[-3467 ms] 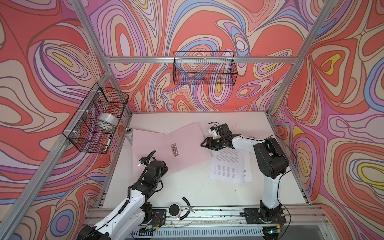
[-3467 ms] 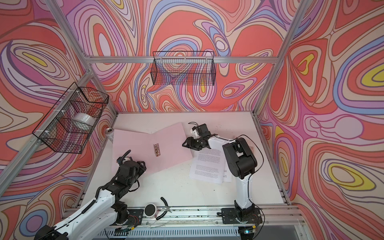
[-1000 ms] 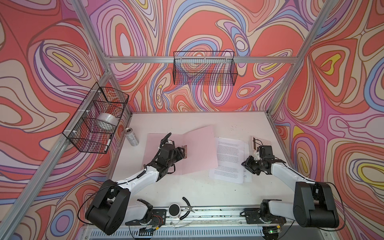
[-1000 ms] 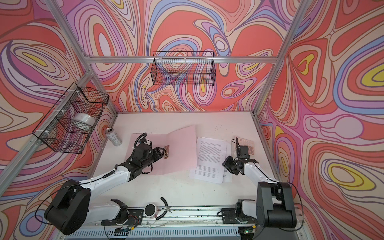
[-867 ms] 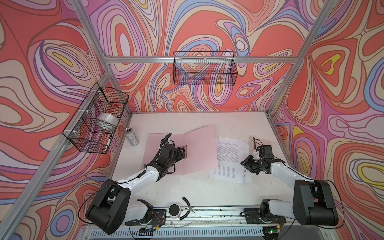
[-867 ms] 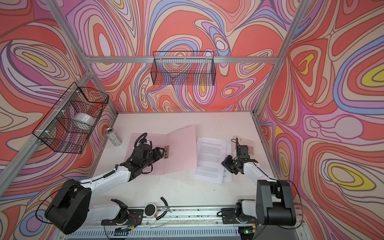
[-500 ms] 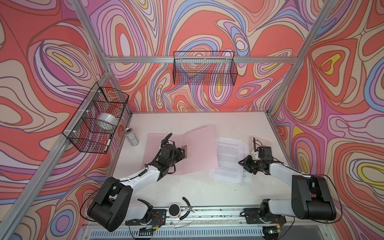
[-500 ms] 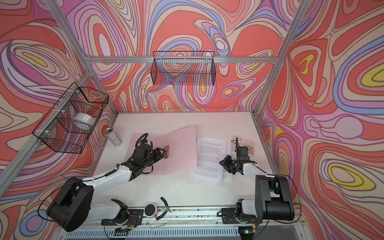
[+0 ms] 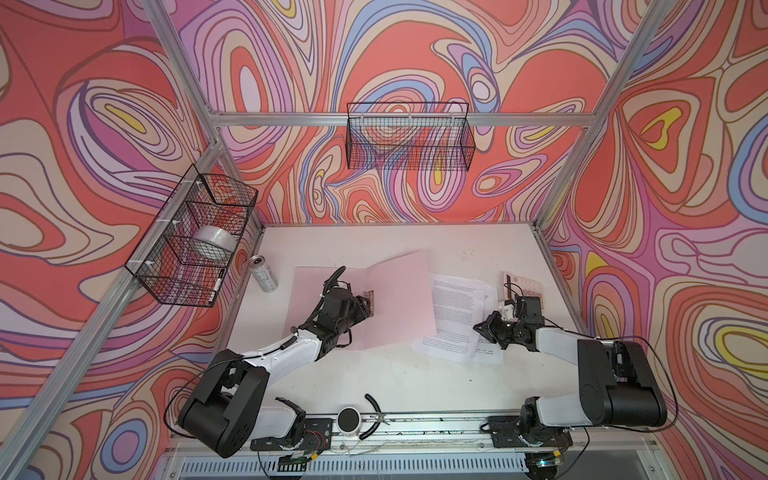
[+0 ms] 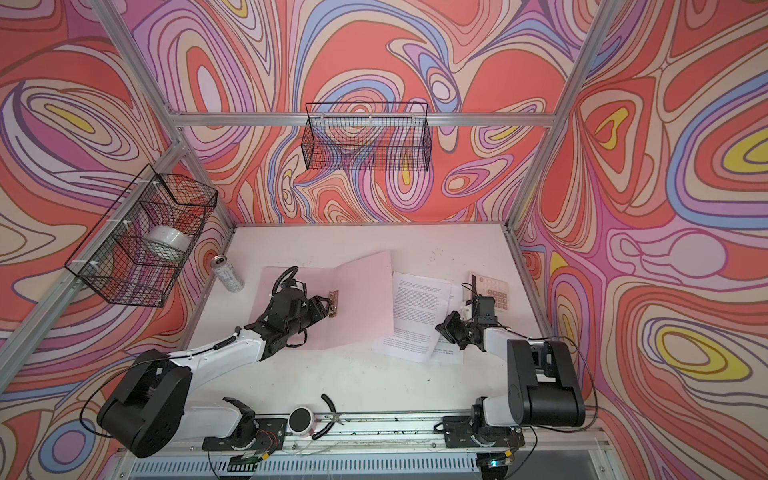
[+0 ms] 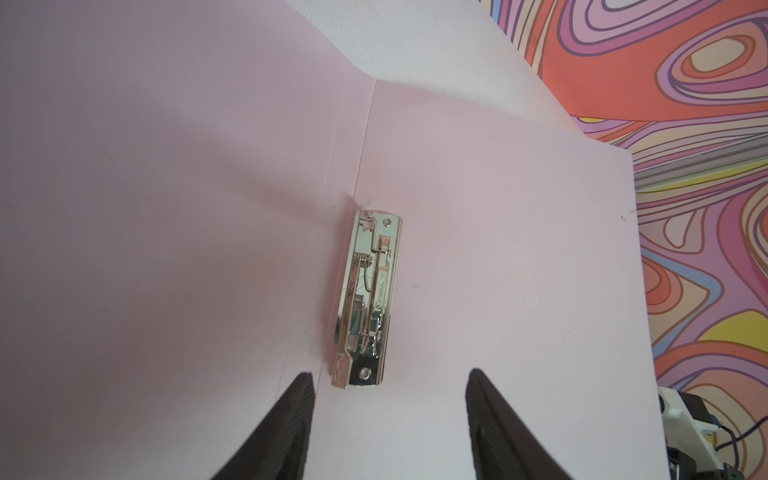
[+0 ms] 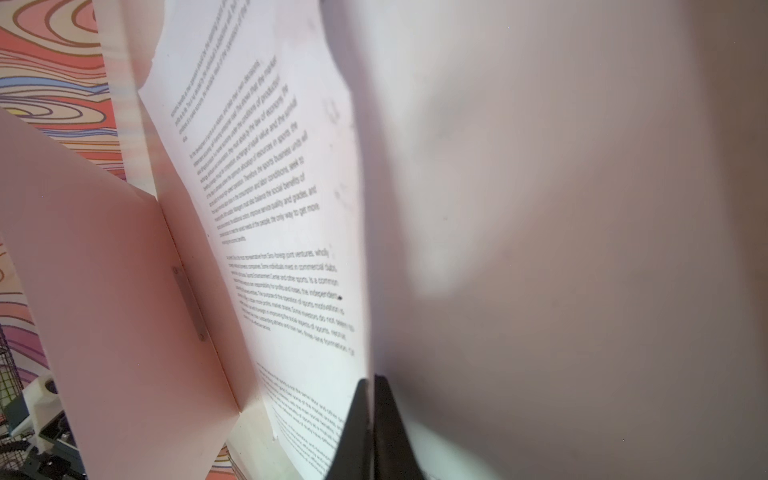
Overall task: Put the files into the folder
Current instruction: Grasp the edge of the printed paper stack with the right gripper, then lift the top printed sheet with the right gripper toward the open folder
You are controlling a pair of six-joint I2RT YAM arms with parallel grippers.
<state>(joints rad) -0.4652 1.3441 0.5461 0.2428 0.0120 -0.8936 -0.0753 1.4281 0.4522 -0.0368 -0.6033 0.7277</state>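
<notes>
"Where's the folder?"
"Lying open mid-table. The left gripper hangs over its metal clip, fingers spread."
"And the files?"
"Just right of it. The right gripper is pinched tight on their edge."

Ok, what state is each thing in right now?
folder: open on the table, inside up.
clip: flat, no sheets under it.
files: stacked at the folder's right edge, not inside.
left gripper: open, over the clip.
right gripper: shut on the files' edge.
can: apparently upright, left of the folder.
calculator: flat, by the right gripper.
tape: in the left basket.
</notes>
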